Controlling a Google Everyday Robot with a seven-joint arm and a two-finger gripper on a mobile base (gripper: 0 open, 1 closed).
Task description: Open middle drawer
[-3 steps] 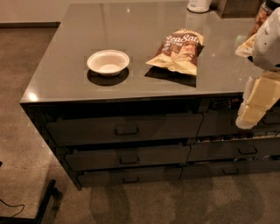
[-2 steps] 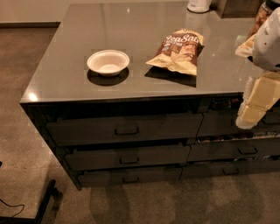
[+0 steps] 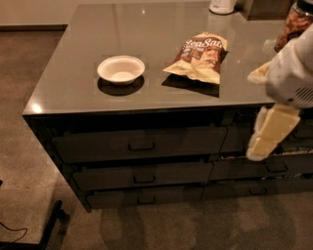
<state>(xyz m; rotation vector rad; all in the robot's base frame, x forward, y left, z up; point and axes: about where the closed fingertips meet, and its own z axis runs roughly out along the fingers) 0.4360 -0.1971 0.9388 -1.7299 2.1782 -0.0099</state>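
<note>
The middle drawer (image 3: 142, 175) is a wide dark grey-brown front with a small bar handle (image 3: 144, 179). It sits shut in the left column under the counter, between a taller top drawer (image 3: 139, 143) and a slimmer bottom drawer (image 3: 144, 197). My gripper (image 3: 266, 139) is a white and cream part hanging at the right edge. It is in front of the right column of drawers, well to the right of the middle drawer's handle and a little above it, touching nothing that I can see.
On the grey countertop (image 3: 63, 93) stand a white bowl (image 3: 121, 69) and a snack bag (image 3: 199, 56). A white container (image 3: 222, 6) and a jar (image 3: 296, 22) are at the back right. A dark base part (image 3: 51, 227) lies on the floor at lower left.
</note>
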